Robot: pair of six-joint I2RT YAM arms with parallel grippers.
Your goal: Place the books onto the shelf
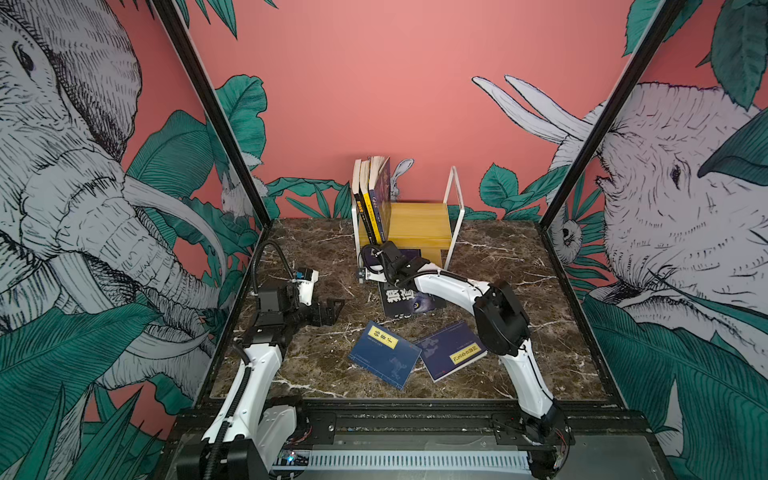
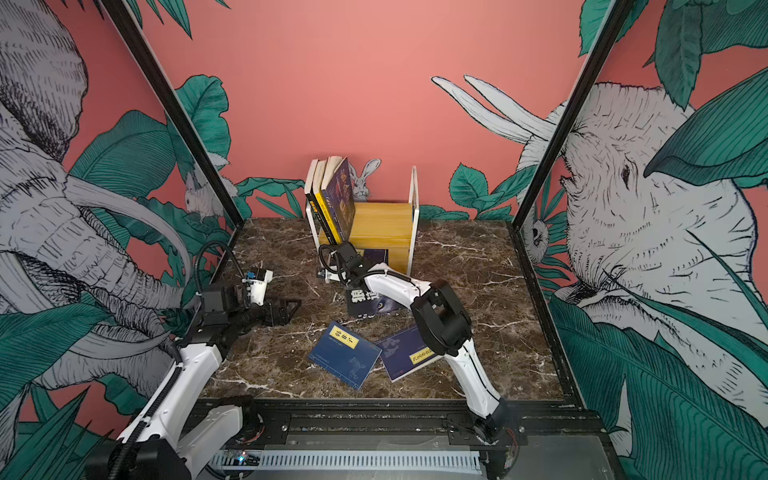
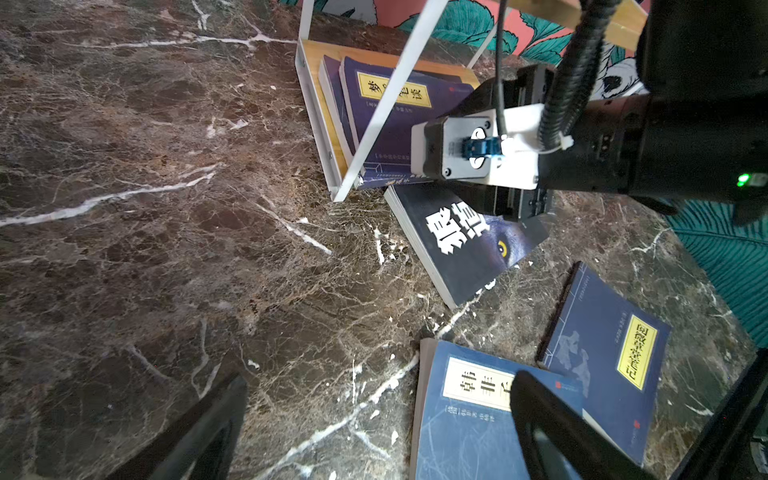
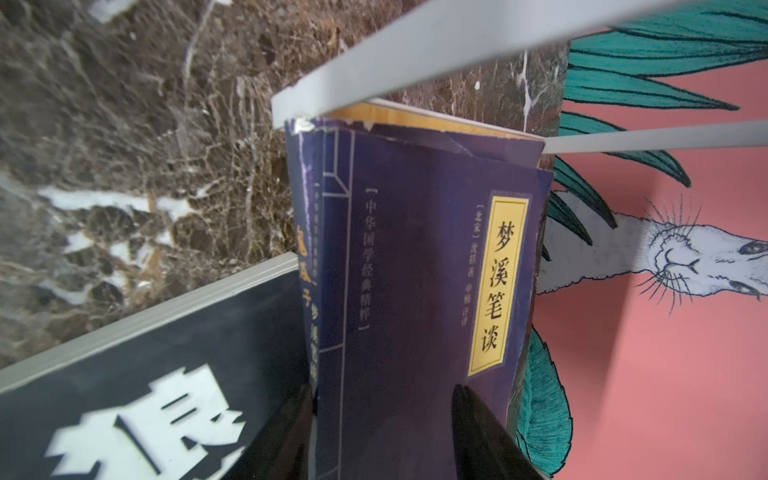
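Note:
The shelf [image 1: 419, 224] stands at the back of the table, with three books [image 1: 372, 195] upright on its upper board. My right gripper [image 4: 380, 390] reaches into the lower tier. It is part open over the near end of two stacked navy books [image 4: 415, 257], one finger at the spine side and one on the cover. A black book [image 1: 409, 301] lies flat just in front of the shelf, under the right arm. Two navy books [image 1: 384, 353] [image 1: 451, 351] lie flat nearer the front. My left gripper [image 1: 328, 309] hovers open at the left, holding nothing.
The shelf's white end frame [image 4: 457, 45] crosses just above the stacked books. The right arm's elbow [image 1: 500, 320] hangs over the right-hand navy book. Black frame posts [image 1: 216, 112] and patterned walls close in the marble table [image 1: 291, 374] on three sides.

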